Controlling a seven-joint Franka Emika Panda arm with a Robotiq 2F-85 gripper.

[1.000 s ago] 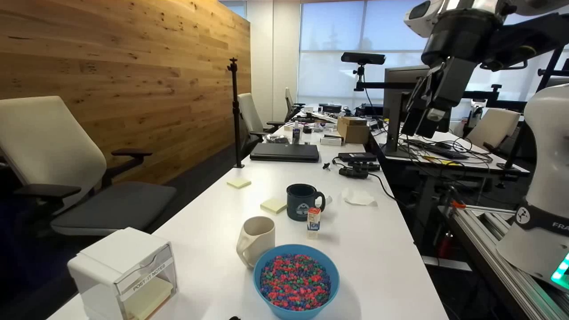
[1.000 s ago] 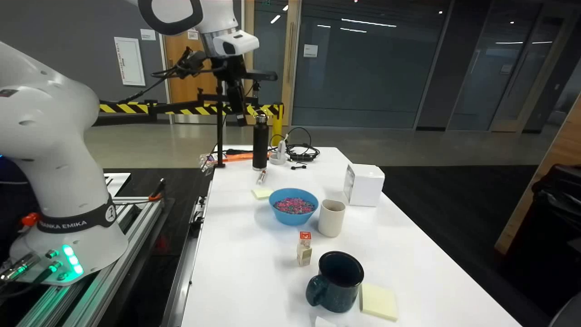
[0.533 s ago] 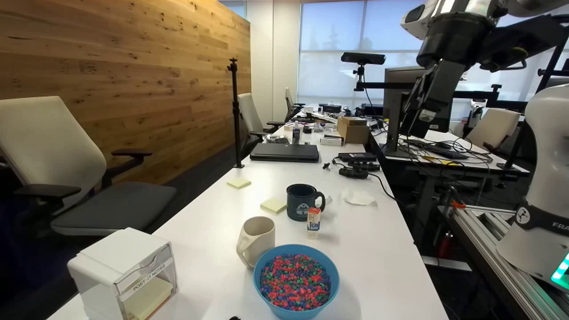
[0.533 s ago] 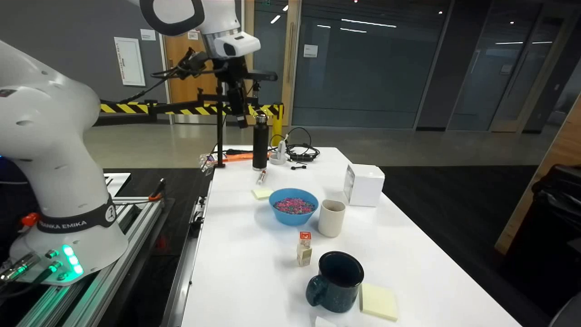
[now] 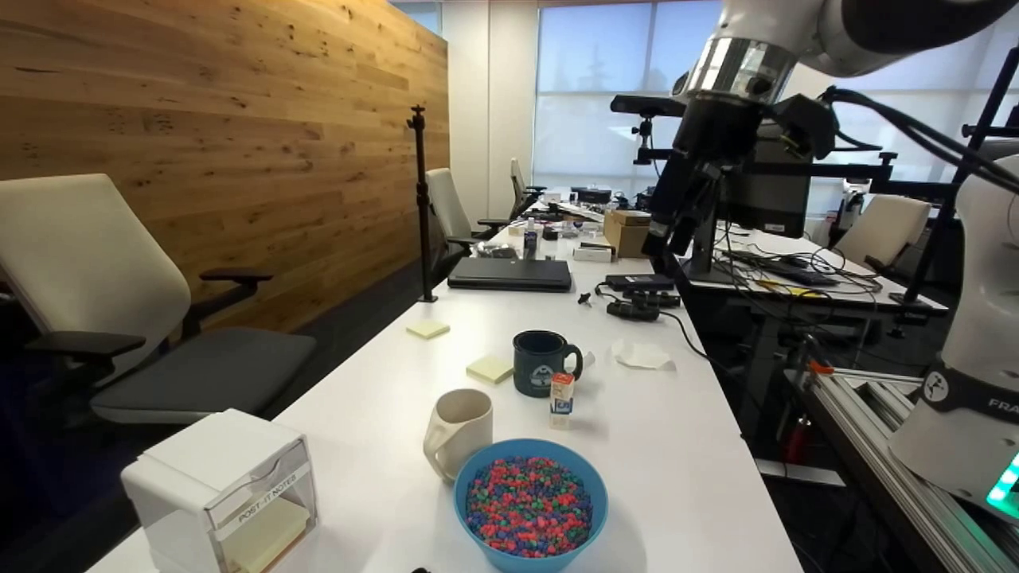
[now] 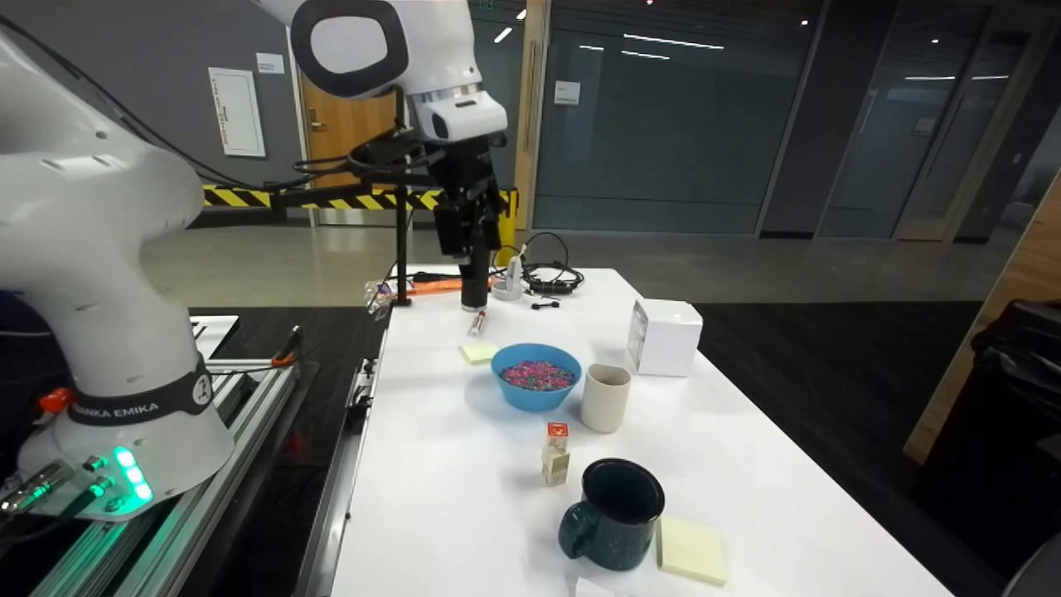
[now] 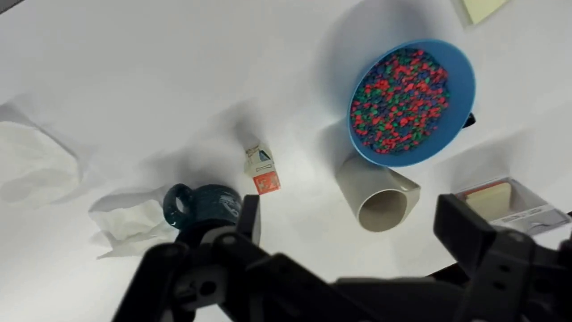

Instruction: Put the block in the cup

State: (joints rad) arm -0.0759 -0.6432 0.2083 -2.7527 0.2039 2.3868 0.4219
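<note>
From the block (image 5: 562,390) in an exterior view, the "POST-IT NOTES" box (image 5: 227,477) and cream cup (image 5: 463,428) lie between eight and nine o'clock, the bowl (image 5: 525,563) nearer six, the mug (image 5: 532,360), its emblem (image 5: 542,375) illegible, near at eleven. The block, perhaps two stacked, stands upright, white table (image 5: 669,458) stretching to its edge at three. At one hangs the gripper (image 5: 667,247), jaws spread; past three, the arm's base (image 5: 951,446) reads "FRA", cut off.
</note>
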